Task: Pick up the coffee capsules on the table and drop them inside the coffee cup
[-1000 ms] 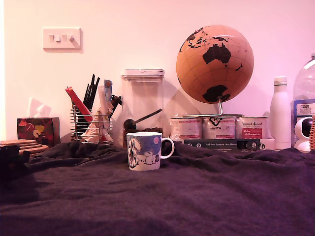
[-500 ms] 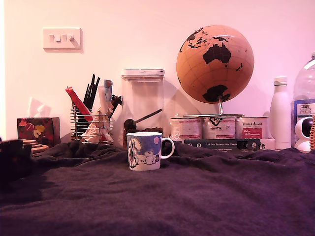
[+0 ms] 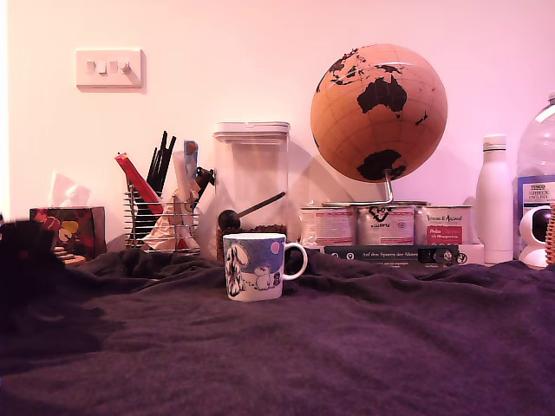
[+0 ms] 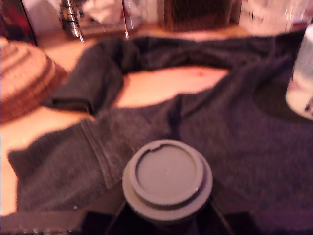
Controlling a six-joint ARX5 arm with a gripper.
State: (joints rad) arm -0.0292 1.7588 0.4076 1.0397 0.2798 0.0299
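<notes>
Claw (image 4: 166, 223) pinching one capsule (image 4: 167, 178), flat rimmed top toward the wrist camera, held clear above the bench (image 3: 347, 347) cloth for carrying. Coffee cup (image 3: 253, 266) upright mid-bench, well apart from the claw. No other capsule visible.

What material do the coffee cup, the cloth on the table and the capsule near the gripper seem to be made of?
The coffee cup looks like glazed ceramic: smooth white rim and handle, printed picture. The cloth seems a soft, matte knit or fleece, with wrinkles and a stitched hem in the wrist view. The capsule appears to be matte moulded plastic, with a stepped round rim; blur leaves this uncertain.
</notes>
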